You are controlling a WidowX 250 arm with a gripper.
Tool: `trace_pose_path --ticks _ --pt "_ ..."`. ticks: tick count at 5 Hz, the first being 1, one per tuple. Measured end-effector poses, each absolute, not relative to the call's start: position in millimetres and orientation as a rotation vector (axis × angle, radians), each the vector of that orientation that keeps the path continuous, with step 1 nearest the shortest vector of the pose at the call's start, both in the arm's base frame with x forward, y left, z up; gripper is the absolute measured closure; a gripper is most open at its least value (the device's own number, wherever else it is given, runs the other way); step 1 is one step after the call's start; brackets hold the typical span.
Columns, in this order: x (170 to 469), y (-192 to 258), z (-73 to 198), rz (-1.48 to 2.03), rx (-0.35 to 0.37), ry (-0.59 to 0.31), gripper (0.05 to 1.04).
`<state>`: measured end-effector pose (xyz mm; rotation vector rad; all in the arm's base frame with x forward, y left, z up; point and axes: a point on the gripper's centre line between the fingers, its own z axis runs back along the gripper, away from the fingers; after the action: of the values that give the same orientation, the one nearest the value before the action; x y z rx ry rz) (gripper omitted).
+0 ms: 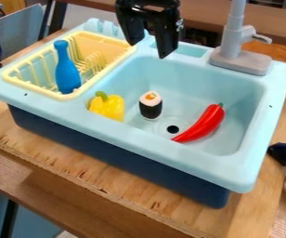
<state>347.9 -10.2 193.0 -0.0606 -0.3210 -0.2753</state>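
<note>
Light-blue plastic forms the toy sink (266,116), its darker base resting on the wooden bench (65,160). Taking the round drain (172,129) as the clock's centre in the camera view, the black pincer (149,49) hangs near 12 o'clock, over the sink's far side, released, its two fingers spread apart. Among the toys, the sushi roll (150,106) lies nearest to it in the view, standing upright in the basin at 11 o'clock, dark around its sides and pale on top. A yellow bell pepper (108,108) with a green stem sits at 10 o'clock, by the basin wall. The red chili pepper (202,123) curves beside the drain, from its tip near 6 o'clock to its stem at 2. Farther out, towards 10 o'clock, a blue bowling pin (67,72) stands in the yellow dish rack (15,74); the grey faucet (233,44) rises at 1 o'clock.
</note>
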Motion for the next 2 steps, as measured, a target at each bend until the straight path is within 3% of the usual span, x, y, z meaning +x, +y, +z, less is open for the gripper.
trace_pose_path --ticks 1,2 --pt "349 -10 182 -0.269 -0.061 -0.288 0.083" --pt "359 -37 169 -0.312 0.005 -0.27 0.083"
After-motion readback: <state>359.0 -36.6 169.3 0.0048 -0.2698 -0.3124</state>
